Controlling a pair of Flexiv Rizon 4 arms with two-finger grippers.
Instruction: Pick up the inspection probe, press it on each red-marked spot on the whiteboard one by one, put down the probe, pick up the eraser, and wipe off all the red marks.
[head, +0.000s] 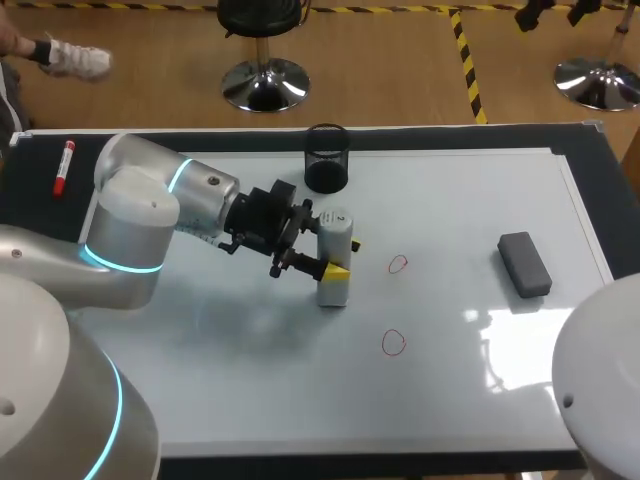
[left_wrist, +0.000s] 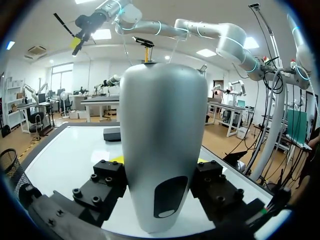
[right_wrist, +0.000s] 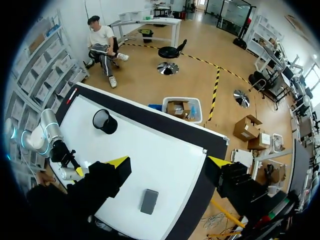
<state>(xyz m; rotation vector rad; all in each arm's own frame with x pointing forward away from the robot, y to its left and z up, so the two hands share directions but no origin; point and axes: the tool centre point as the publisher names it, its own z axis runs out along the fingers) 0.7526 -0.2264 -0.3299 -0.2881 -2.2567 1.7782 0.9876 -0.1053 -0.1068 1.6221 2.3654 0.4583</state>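
Observation:
The inspection probe (head: 335, 240), a grey-white rounded cylinder, is held upright above the whiteboard (head: 460, 200) left of centre. My left gripper (head: 334, 268) is shut on it from both sides. In the left wrist view the probe (left_wrist: 162, 140) fills the gap between the black fingers (left_wrist: 107, 180). Two red marks lie right of the probe, one close by (head: 398, 264) and one nearer the front (head: 393, 342). The dark grey eraser (head: 525, 264) lies flat at the right. My right gripper (right_wrist: 169, 162) hangs open high above the table, holding nothing, with the eraser (right_wrist: 149, 201) far below it.
A black mesh cup (head: 326, 158) stands at the board's back edge, just behind the probe. A red marker pen (head: 63, 167) lies on the black table border at the far left. My right arm's shoulder (head: 600, 390) covers the front right corner.

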